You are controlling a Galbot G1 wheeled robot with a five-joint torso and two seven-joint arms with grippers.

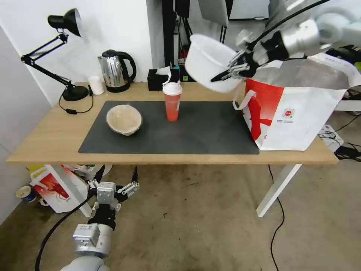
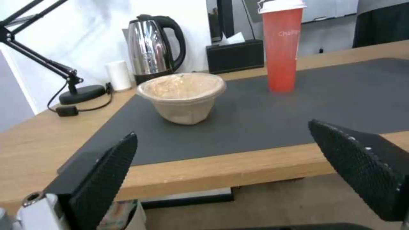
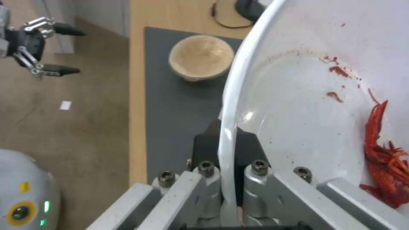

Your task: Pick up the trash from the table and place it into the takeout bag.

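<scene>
Low in front of the counter (image 1: 56, 139), the left pincer (image 1: 116, 180) hangs idle, spread wide and empty. Up high, the right pincer (image 1: 234, 69) is clamped on the rim of the white bowl (image 1: 208, 62), tilted beside the takeout bag (image 1: 293, 113), likely for tipping in. Red scraps (image 3: 385, 166) cling inside. Beige bowl (image 1: 124, 119) and red cup (image 1: 172, 101) wait on the mat (image 1: 203, 131).

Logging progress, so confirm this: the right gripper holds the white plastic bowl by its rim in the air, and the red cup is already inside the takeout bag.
Not quite. The red cup stands on the mat on the table, as the head view shows, outside the takeout bag. The rest holds: the right gripper pinches the white plastic bowl by its rim in the air.
</scene>
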